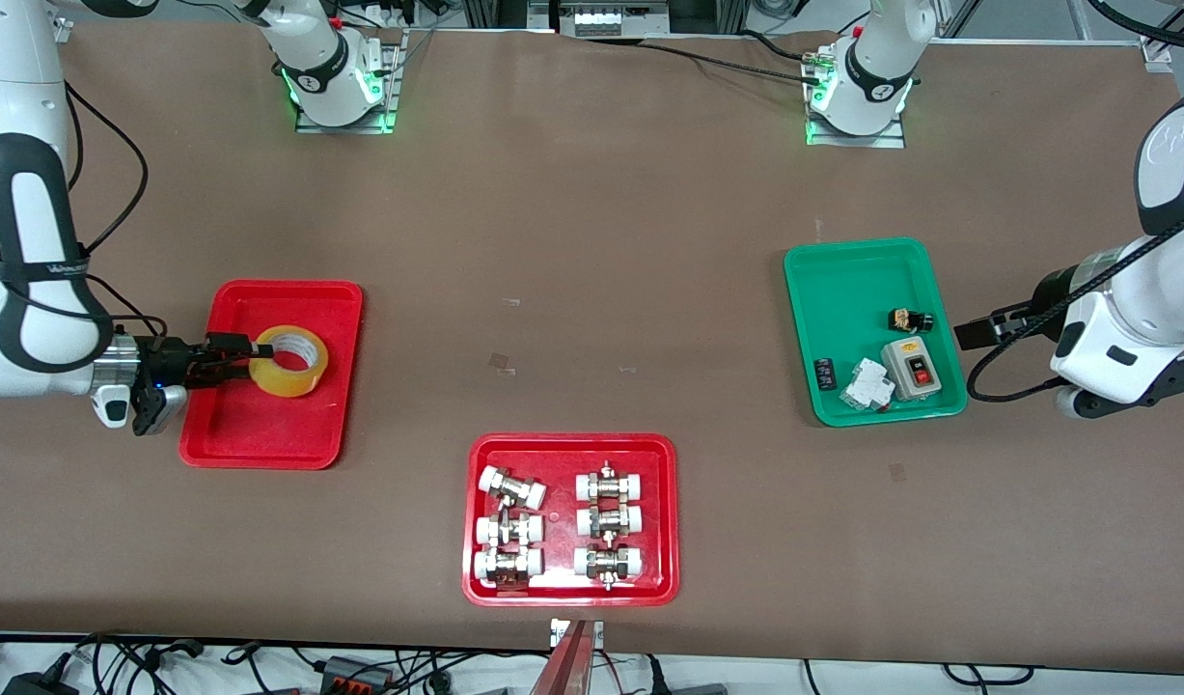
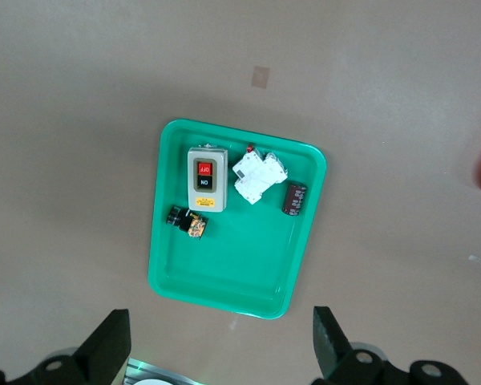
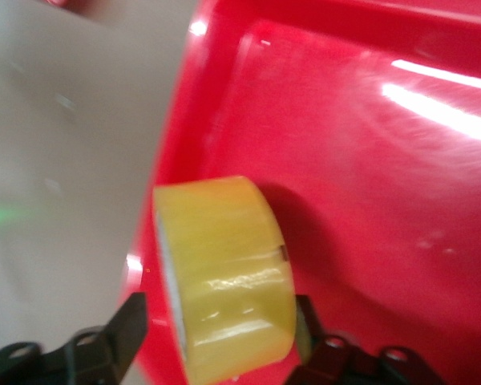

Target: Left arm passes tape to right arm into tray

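Observation:
The yellow tape (image 1: 283, 382) rests in the plain red tray (image 1: 263, 434) at the right arm's end of the table. My right gripper (image 1: 236, 355) is low over this tray, its jaws astride the roll's wall. In the right wrist view the tape (image 3: 224, 281) stands between the right gripper's (image 3: 220, 317) fingers; red tray (image 3: 369, 200) shows in the gap at one finger, so the jaws are open. My left gripper (image 1: 977, 333) waits open and empty above the table beside the green tray; the left wrist view shows this gripper (image 2: 222, 345) with nothing between its fingers.
A green tray (image 1: 842, 280) holds a switch box (image 1: 912, 369), a white breaker and small parts; it also shows under the left wrist camera (image 2: 224, 273). A second red tray (image 1: 572, 441) with several white-capped metal fittings lies near the table's front edge.

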